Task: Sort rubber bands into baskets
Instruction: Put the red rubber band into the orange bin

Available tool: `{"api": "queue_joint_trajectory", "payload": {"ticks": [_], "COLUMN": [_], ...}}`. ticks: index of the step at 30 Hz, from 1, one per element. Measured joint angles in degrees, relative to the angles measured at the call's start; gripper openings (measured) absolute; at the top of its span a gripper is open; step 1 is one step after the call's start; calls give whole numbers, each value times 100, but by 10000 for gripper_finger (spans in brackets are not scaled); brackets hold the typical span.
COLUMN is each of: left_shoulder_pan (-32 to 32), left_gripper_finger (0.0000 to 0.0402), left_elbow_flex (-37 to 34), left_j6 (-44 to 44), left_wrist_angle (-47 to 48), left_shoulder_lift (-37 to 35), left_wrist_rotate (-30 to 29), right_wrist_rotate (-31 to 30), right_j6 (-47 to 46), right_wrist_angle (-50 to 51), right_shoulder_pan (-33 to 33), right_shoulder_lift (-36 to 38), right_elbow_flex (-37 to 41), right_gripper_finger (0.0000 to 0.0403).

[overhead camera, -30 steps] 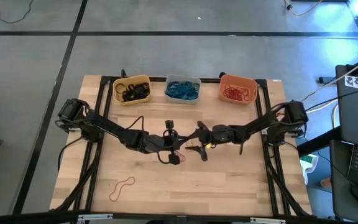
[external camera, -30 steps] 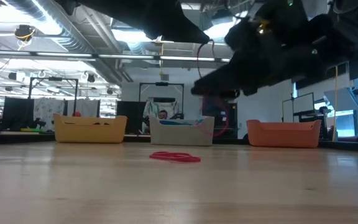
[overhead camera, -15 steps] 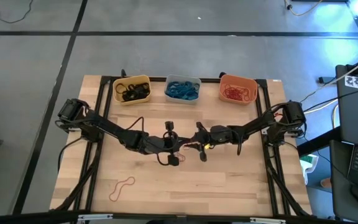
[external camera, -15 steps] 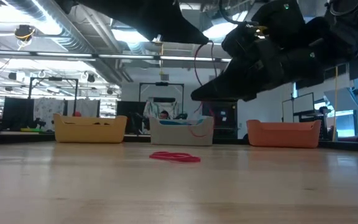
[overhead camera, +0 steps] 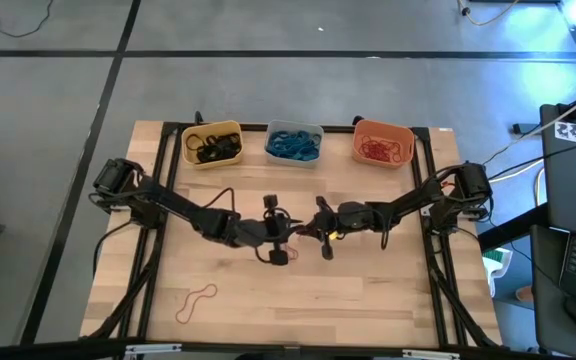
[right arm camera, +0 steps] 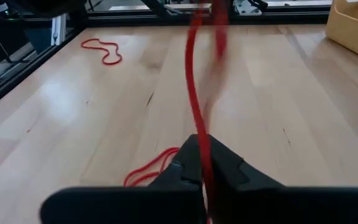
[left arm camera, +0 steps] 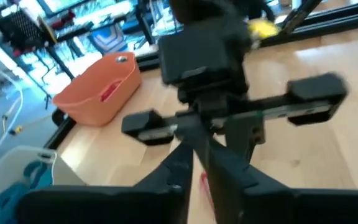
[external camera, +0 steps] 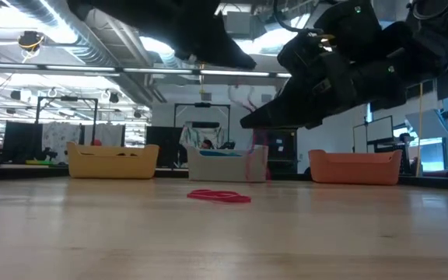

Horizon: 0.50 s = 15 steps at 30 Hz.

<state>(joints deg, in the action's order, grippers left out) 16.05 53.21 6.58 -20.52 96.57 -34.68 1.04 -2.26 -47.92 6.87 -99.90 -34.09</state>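
A red rubber band (right arm camera: pixel 196 93) is pinched in the right gripper (right arm camera: pixel 202 163), whose fingers are closed tight on it; the band runs up and down at the fingertips, part rising above them toward the left gripper and part hanging below, raised off the wooden table (overhead camera: pixel 368 290). The left gripper (overhead camera: pixel 282 233) is a little higher than the right one, not touching it, above the table's middle; whether it grips the band I cannot tell. A second red band (external camera: pixel 219 196) lies flat below them, a third (overhead camera: pixel 196 302) near the front left. At the far edge stand the yellow basket (overhead camera: pixel 213 144) with black bands, the grey basket (overhead camera: pixel 294 143) with blue, the orange basket (overhead camera: pixel 383 143) with red.
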Motion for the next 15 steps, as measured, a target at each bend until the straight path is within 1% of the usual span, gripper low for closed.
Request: {"api": "queue_joint_trajectory", "payload": {"ticks": [4, 6, 8, 12, 15], "left_shoulder_pan": [-55, -50, 1, 109, 167], "left_gripper_finger": [79, 96, 108, 117, 117], "left_elbow_flex": [0, 2, 2, 2, 2], "left_j6": [-128, -132, -133, -270, -885], "left_wrist_angle": [111, 295, 685, 1567, 2026], "left_shoulder_lift": [0, -21, -84, -281, -291], "left_wrist_rotate": [-2, -3, -10, -21, -33], "right_wrist_rotate": [0, 0, -70, -628, -1181], "right_j6": [-1, 0, 8, 196, 296], "right_wrist_angle": [-147, 7, 281, 1212, 1882], "right_shoulder_pan": [0, -4, -15, -15, -15], "right_shoulder_lift": [7, 90, 254, 846, 1361], "right_elbow_flex": [2, 2, 2, 7, 9], "right_gripper_finger": [10, 10, 7, 3, 6]}}
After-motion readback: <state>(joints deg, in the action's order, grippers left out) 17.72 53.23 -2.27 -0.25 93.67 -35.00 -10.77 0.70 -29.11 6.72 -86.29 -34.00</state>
